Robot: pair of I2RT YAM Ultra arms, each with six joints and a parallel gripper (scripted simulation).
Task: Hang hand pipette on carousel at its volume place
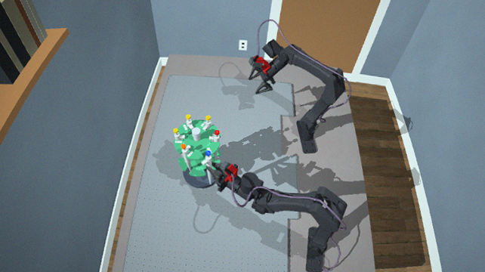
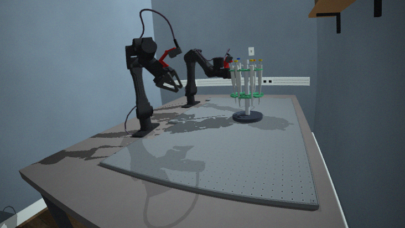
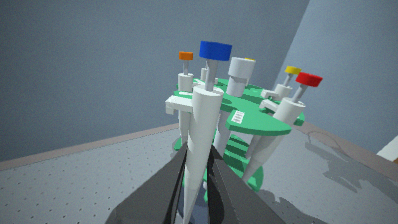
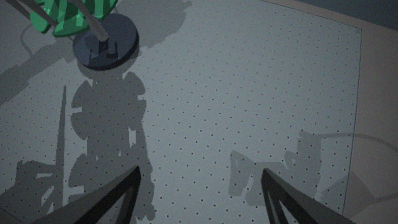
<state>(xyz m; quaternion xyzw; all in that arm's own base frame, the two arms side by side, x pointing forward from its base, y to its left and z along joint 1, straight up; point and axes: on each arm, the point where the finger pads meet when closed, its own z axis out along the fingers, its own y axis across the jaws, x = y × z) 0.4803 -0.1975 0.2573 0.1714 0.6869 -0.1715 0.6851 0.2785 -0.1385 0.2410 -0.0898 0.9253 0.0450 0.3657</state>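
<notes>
A white pipette with a blue push button stands nearly upright, slightly tilted, at the rim of the green carousel head. My left gripper is shut on its body below the hook. Its finger hook points left in the left wrist view, beside the upper green disc. Whether the hook tip is behind the rail cannot be told. The volume print on the button is not readable. My right gripper is open and empty, away from the carousel.
Pipettes with a red button and an orange button hang on either side. Several yellow-button ones hang farther round. The dark round base stands on the perforated board.
</notes>
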